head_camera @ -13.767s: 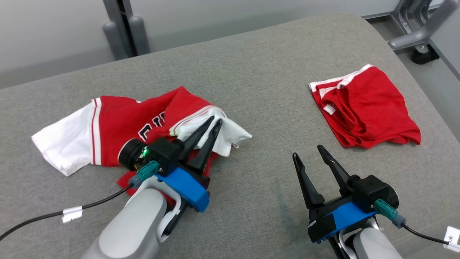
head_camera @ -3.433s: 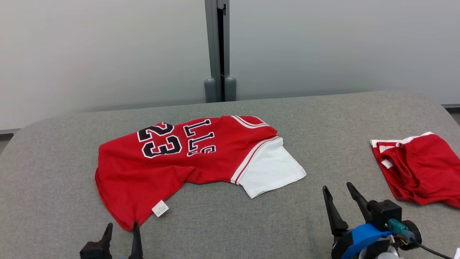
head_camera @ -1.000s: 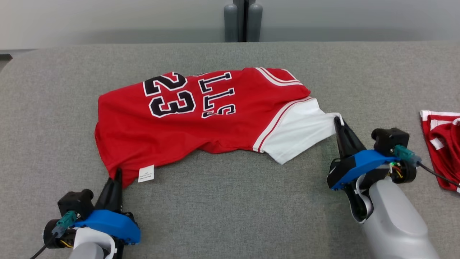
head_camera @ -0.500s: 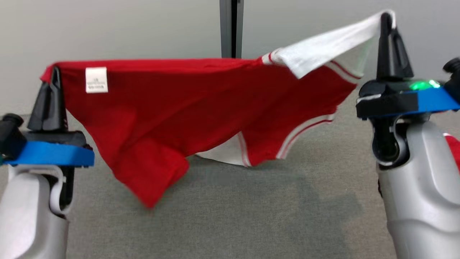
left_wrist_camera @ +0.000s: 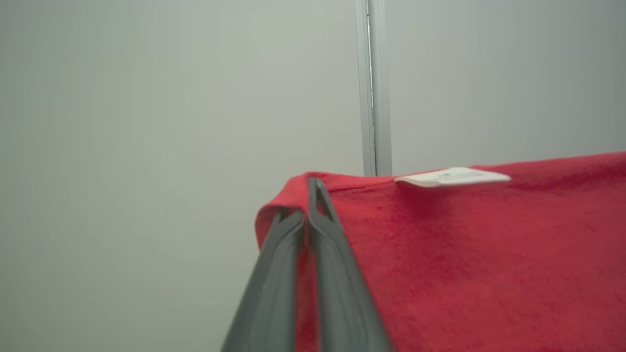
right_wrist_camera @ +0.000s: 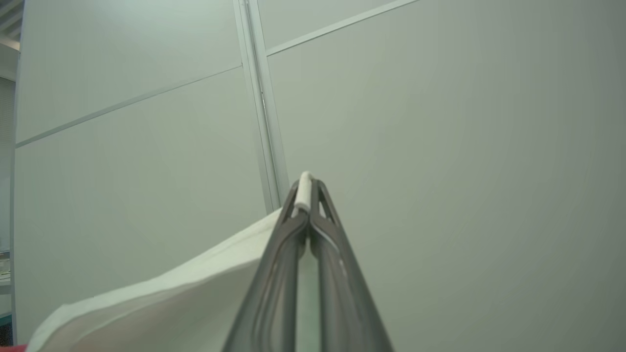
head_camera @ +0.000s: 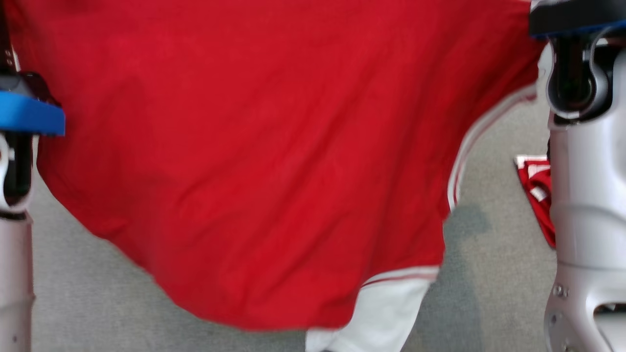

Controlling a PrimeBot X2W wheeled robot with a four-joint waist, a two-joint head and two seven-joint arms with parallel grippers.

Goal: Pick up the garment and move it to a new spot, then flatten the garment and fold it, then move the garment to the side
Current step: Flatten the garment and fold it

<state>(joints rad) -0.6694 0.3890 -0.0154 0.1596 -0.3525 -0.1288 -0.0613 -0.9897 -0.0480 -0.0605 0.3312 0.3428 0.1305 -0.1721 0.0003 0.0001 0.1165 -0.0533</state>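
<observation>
Above the grey bench (head_camera: 494, 274) hangs one garment (head_camera: 254, 161), a red jersey with white sleeves, spread wide in the air between the two arms. The side facing the head camera is plain red, softly creased and blurred. A white-and-red stripe runs down its right edge, and one white sleeve (head_camera: 386, 308) dangles at the bottom; whether it touches the bench cannot be told.

Two pale forearms stand upright, the left arm (head_camera: 14, 234) at the left edge of the head view and the right arm (head_camera: 587, 220) at the right edge, each topped by a blue wrist block. One second red garment (head_camera: 538, 190) with white trim lies on the bench, partly hidden behind the right arm.

Two tools hold the garment up. The left tool (left_wrist_camera: 312, 188) points upward, its fingers pressed together on a red corner of the hem, which folds over the tips. The right tool (right_wrist_camera: 304, 188) also points up, clamped tight on a white sleeve edge that pokes out above its tips. One white label (left_wrist_camera: 452, 177) sticks out from the red edge near the left tool.
</observation>
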